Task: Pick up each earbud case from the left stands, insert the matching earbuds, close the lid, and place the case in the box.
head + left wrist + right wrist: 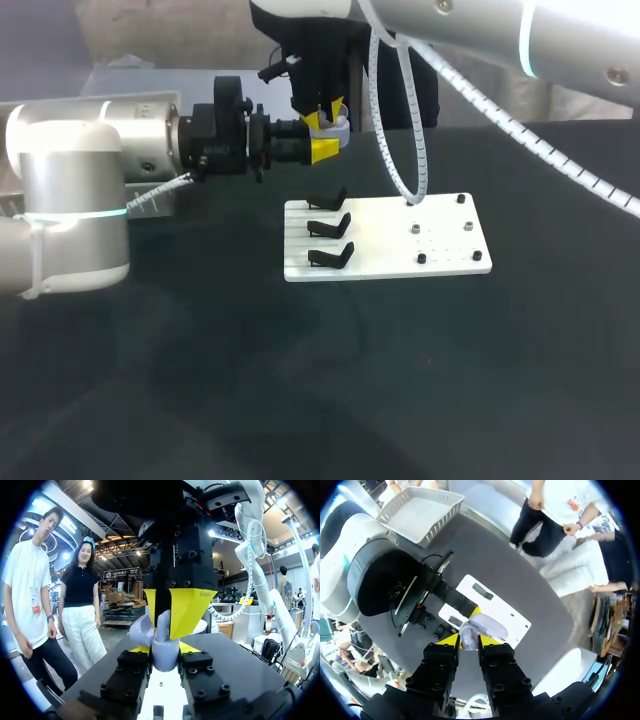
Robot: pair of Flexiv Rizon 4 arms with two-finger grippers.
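Arms meet above the far edge of the dark table [200, 380] in the head view. The left gripper [322, 150] reaches in level from the left side. The right gripper [322, 118] hangs straight down onto it from above. A pale earbud case [340, 127] is held in the air where they cross, just beyond the far left corner of a white board [450, 240]. Three black stands [328, 228] along the board's left edge hold nothing.

In the left wrist view, the left gripper [164, 649] is clamped on the earbud case [165, 657], one yellow tip on each side of its rounded body. The lid [141, 631] is open and leans off to one side. The right gripper [163, 611] points down into the case's open top, at a right angle to the left gripper's reach.

In the right wrist view, the right gripper [468, 642] has its tips drawn close, one on each side of an earbud at the case's open top. It seems to be seating the earbud in the case, though contact is hard to confirm. The left gripper [472, 617] enters from the opposite side. A shallow grey box [440, 525] sits past the table's far edge, beyond the left arm.

The likely next move depends on that crossing. The case opens upward towards the right gripper, so fully seating the earbud or closing the lid would probably fall to the right arm. The left arm, being nearer the box, would probably carry the case there.
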